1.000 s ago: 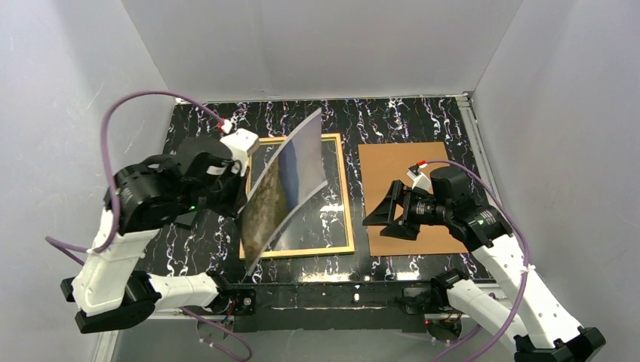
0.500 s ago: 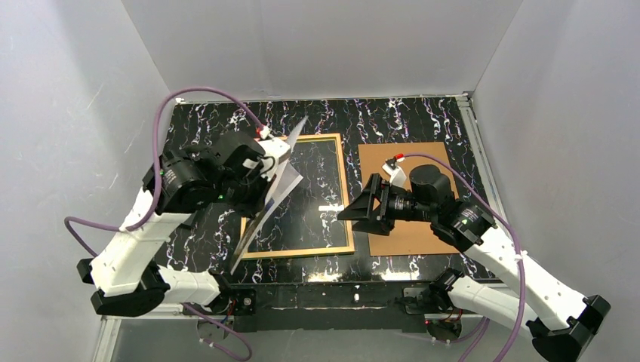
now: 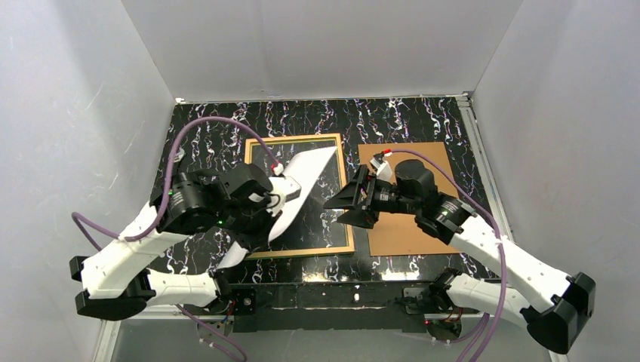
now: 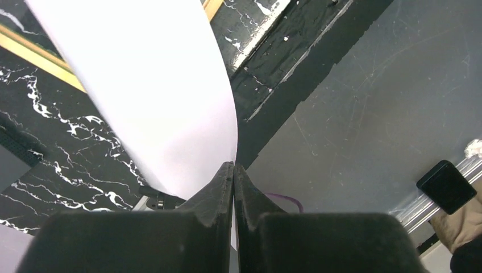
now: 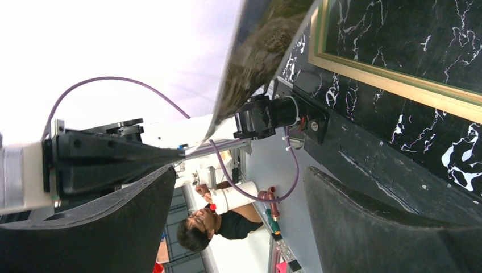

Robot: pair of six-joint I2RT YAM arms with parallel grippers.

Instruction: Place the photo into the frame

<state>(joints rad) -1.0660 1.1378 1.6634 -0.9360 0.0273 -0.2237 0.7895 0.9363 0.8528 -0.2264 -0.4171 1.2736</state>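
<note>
while left jaws pinch photo (image 3: 302, 181) over frame (image 3: 317, 250), right jaws parted

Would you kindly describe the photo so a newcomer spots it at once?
On the black marbled table, left of the brown board, lies a tan-edged frame. Above it the left gripper pinches a curved sheet, the photo: the only thing lifted and bent, its white back up.

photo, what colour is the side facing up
The photo is plain white on that side, with no print showing. It is clearest in the left wrist view.
</note>
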